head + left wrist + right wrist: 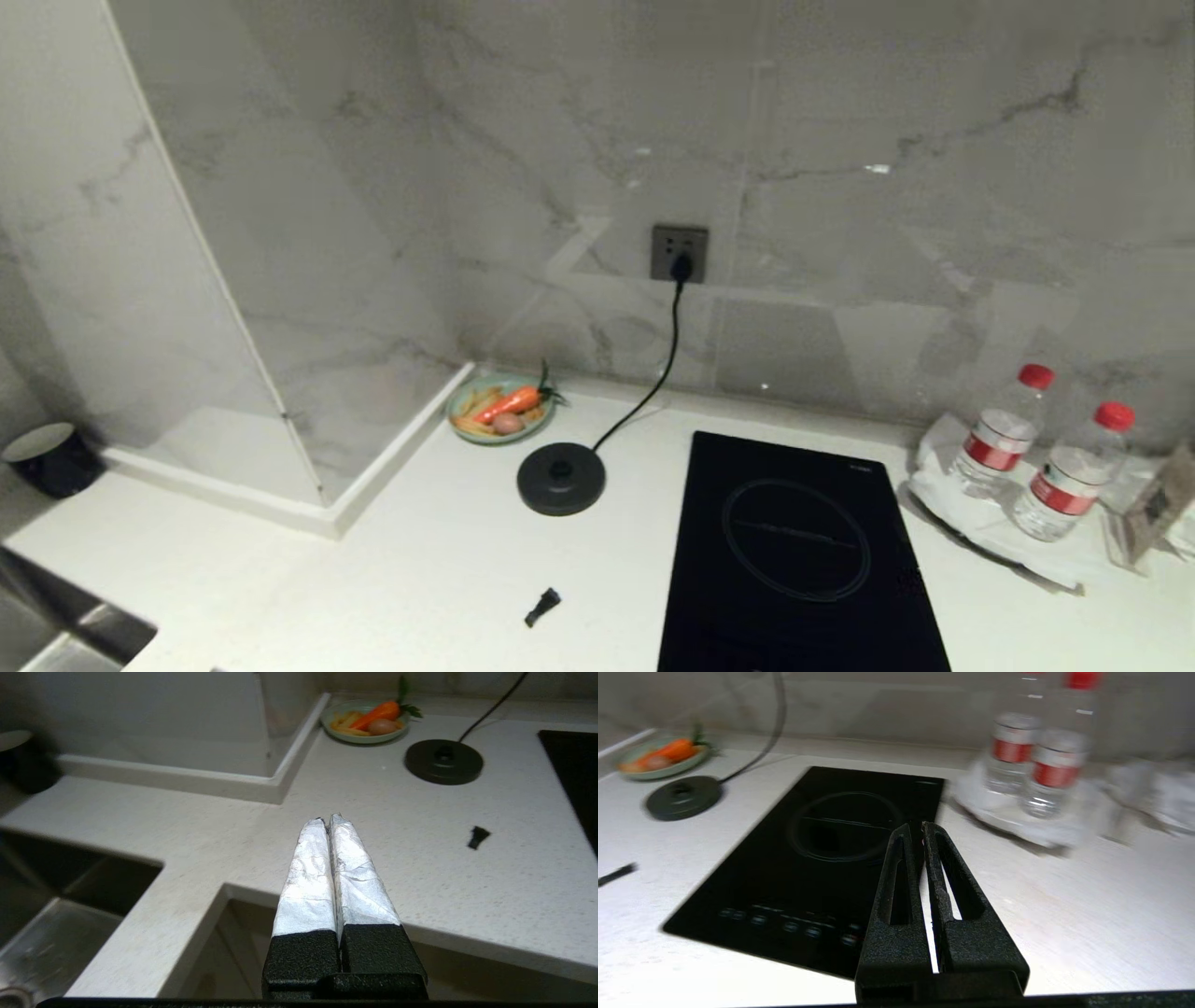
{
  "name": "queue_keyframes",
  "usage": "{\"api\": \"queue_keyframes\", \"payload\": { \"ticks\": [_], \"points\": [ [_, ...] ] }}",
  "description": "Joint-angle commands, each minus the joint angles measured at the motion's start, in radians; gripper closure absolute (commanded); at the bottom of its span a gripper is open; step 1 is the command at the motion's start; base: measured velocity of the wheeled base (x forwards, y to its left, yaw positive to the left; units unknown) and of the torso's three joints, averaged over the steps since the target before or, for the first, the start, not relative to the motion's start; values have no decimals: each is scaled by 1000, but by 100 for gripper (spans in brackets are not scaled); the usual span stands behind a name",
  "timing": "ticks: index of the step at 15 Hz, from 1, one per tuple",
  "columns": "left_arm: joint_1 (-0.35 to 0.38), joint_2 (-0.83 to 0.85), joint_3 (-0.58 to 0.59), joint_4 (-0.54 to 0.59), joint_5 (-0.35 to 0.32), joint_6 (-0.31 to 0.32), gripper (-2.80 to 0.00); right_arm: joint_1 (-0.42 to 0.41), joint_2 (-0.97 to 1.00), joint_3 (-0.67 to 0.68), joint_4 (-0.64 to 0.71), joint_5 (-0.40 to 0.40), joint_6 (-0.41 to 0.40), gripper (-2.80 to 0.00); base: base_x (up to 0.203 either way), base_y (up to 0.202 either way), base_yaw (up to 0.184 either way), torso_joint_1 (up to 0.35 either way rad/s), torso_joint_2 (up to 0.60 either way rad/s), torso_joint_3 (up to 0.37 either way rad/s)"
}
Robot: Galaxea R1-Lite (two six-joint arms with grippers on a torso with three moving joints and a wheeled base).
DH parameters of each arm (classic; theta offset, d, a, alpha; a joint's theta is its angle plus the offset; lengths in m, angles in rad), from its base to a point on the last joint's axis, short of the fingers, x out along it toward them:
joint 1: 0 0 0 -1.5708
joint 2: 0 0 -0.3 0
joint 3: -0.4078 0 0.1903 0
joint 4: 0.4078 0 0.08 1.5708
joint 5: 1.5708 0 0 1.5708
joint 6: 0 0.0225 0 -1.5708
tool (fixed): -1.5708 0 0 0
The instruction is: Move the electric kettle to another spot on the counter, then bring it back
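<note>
The left gripper (327, 820) is seen with its foil-wrapped fingers (308, 872) pressed together, nothing between them, hanging over the front edge of the counter (420, 868). The right gripper (915, 830) is likewise clenched and empty, its black fingers (896, 891) poised above the near part of the hob (822, 858). The counter is white, speckled and L-shaped; a steel sink (56, 933) is set into it on the robot's left, and a boxed marble corner (280, 392) juts out from the grey-veined marble wall (840, 140). A black base (561, 478) lies between the hob and a plate (467, 429) holding a carrot (509, 403); its cord (653, 373) is led up to a wall socket (679, 252). A small black scrap (542, 606) lies nearer the front edge. A cup (47, 457) stands at far left, and two bottles (1004, 429) stand on a white cloth (980, 532) to the right. The kettle is found in none of the views, so its place, heading and long axis cannot be told.
</note>
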Motion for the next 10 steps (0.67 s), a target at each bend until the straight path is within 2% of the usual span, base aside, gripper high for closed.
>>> {"api": "queue_keyframes", "payload": {
  "ticks": [1, 7, 10],
  "points": [
    [0, 2, 0, 1, 0, 1, 0, 0, 0, 0, -1, 0, -1, 0, 1, 10, -169, 0, 2, 2],
    [0, 2, 0, 1, 1, 1, 0, 0, 0, 0, 1, 0, -1, 0, 1, 8, -171, 3, 0, 2],
    [0, 2, 0, 1, 1, -1, 0, 0, 0, 0, 1, 0, -1, 0, 0, 3, -61, 2, 2, 2]
  ]
}}
